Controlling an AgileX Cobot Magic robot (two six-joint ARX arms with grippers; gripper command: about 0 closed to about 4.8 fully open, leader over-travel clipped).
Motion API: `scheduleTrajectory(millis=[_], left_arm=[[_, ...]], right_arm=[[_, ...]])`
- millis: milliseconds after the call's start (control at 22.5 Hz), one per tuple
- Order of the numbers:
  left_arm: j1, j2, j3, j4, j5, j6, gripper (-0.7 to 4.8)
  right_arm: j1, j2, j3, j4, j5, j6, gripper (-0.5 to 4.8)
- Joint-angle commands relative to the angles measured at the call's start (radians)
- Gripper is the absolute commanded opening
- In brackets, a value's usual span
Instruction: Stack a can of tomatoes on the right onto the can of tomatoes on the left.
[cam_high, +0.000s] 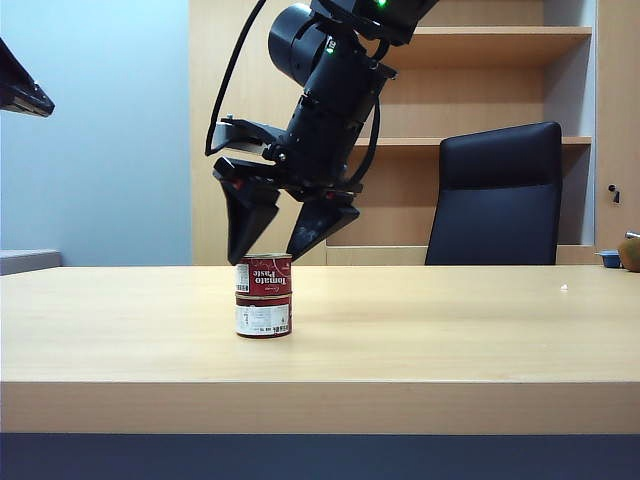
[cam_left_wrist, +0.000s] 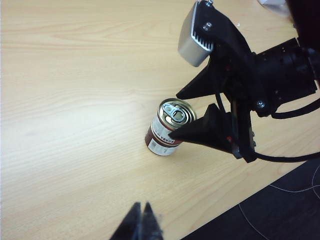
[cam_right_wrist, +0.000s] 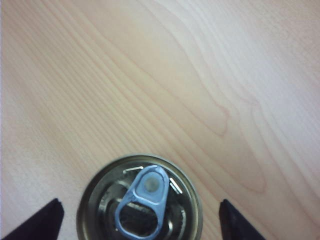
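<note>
Top can (cam_high: 264, 275) sits on bottom can (cam_high: 263, 317), stack done. Right gripper (cam_high: 279, 245) spread wide just above, gripping nothing. Left gripper (cam_left_wrist: 141, 226) pressed together, well apart. Left: retreat.

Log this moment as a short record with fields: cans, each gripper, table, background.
top can: tomato paste can, upright, stacked on the lower can
lower can: second can, standing on the table
right gripper: open, jaws spread just above the top can, tips at either side of its lid, not gripping
left gripper: shut, empty, over the table away from the stack
table: light wood, only the stack near the middle
background: black chair and wooden shelves behind the table
task state: cans appear stacked
</note>
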Motion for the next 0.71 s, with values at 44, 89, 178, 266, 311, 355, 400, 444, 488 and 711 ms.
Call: scheduleTrajectory(millis=[44,89,178,266,311,355,400,444,488,711], left_arm=[[0.001,-0.001,0.004,0.010,0.001,0.008,-0.05],[0.001,-0.001,0.004,0.017,0.000,0.007,-0.05],[0.001,-0.001,0.004,0.074,0.002,0.003,-0.05],[0.000,-0.001,0.004,0.129,0.005,0.005,-0.05],[0.000,-0.002,0.004,0.146,0.005,0.003,-0.05],[0.001,-0.003,0.004,0.154,0.004,0.004,-0.05],[0.001,-0.004,0.004,0.159,0.001,0.005,-0.05],[0.001,-0.011,0.003,0.159,0.001,0.007,-0.05],[0.001,-0.014,0.003,0.159,0.001,0.008,-0.05],[0.001,-0.056,-0.001,0.161,0.001,0.050,-0.05]], right_arm=[[0.016,-0.048,0.008,0.006,0.000,0.001,4.14],[0.023,-0.101,0.008,-0.018,0.030,0.002,4.04],[0.043,-0.193,0.006,-0.061,0.069,-0.013,1.26],[0.054,-0.294,-0.010,-0.050,0.037,-0.022,-0.07],[0.052,-0.327,-0.023,-0.035,0.037,-0.017,-0.07],[0.052,-0.362,-0.042,-0.018,0.043,-0.018,-0.07],[0.052,-0.407,-0.076,0.007,0.054,-0.018,-0.07],[0.051,-0.447,-0.110,0.030,0.056,-0.018,-0.07],[0.051,-0.492,-0.153,0.059,0.062,-0.018,-0.07],[0.051,-0.860,-0.573,0.443,0.126,0.056,-0.07]])
